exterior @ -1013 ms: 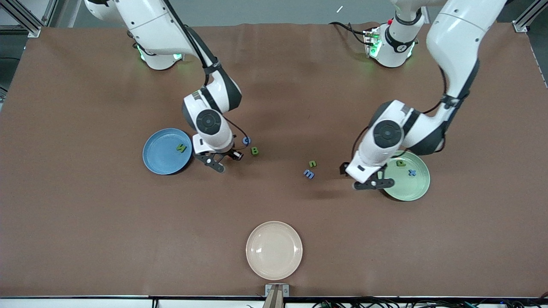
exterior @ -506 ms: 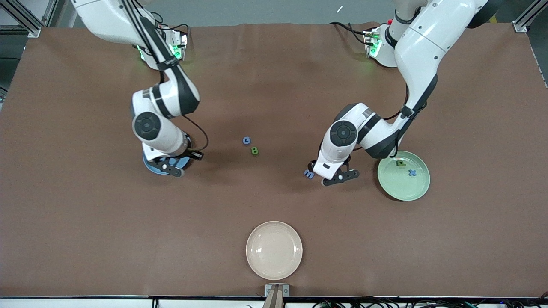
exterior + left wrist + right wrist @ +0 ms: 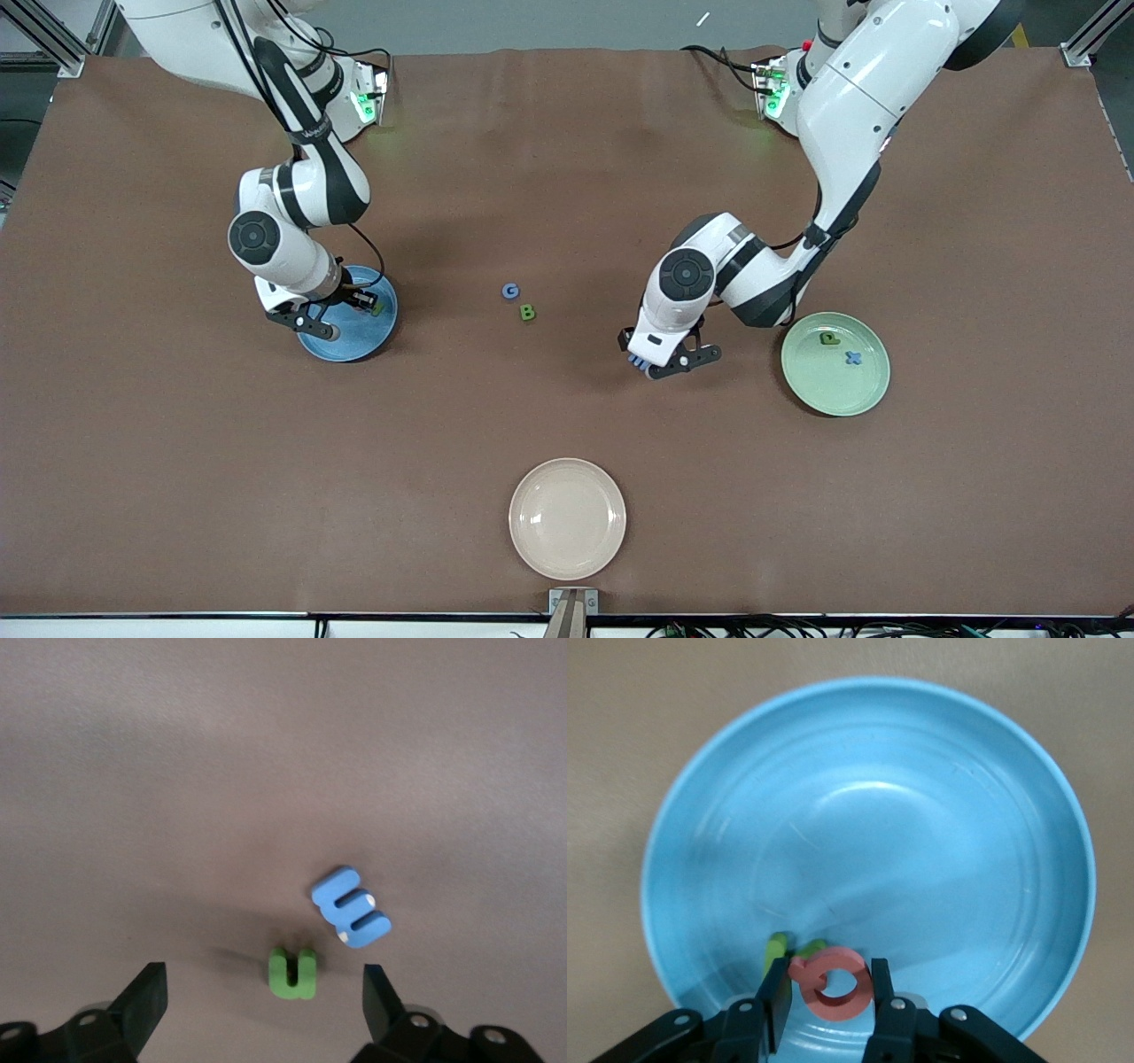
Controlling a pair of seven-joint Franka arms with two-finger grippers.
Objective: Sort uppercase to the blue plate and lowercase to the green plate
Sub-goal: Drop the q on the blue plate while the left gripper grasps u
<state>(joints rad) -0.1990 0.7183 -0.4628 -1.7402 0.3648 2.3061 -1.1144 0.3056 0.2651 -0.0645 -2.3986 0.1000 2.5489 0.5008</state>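
Observation:
My right gripper [image 3: 828, 994] is shut on the red Q [image 3: 830, 981], an uppercase letter, and holds it low over the blue plate [image 3: 877, 815]. A green N [image 3: 780, 948] lies in that plate beside the Q. In the front view this gripper [image 3: 330, 312] hangs over the blue plate [image 3: 359, 337]. My left gripper [image 3: 264, 1001] is open just above the table, with the lowercase green n [image 3: 293, 973] between its fingers and the blue m [image 3: 351, 906] beside it. In the front view the left gripper [image 3: 663, 354] covers the n. The green plate [image 3: 824, 390] holds a green p [image 3: 830, 338] and a blue x [image 3: 853, 358].
A blue G [image 3: 510, 291] and a green B [image 3: 527, 312] lie together on the brown table between the two arms. A beige plate [image 3: 567, 518] sits near the table's front edge.
My right arm carried the red Q from beside the G and B to over the blue plate. My left arm swung from the green plate to above the n and m, still open.

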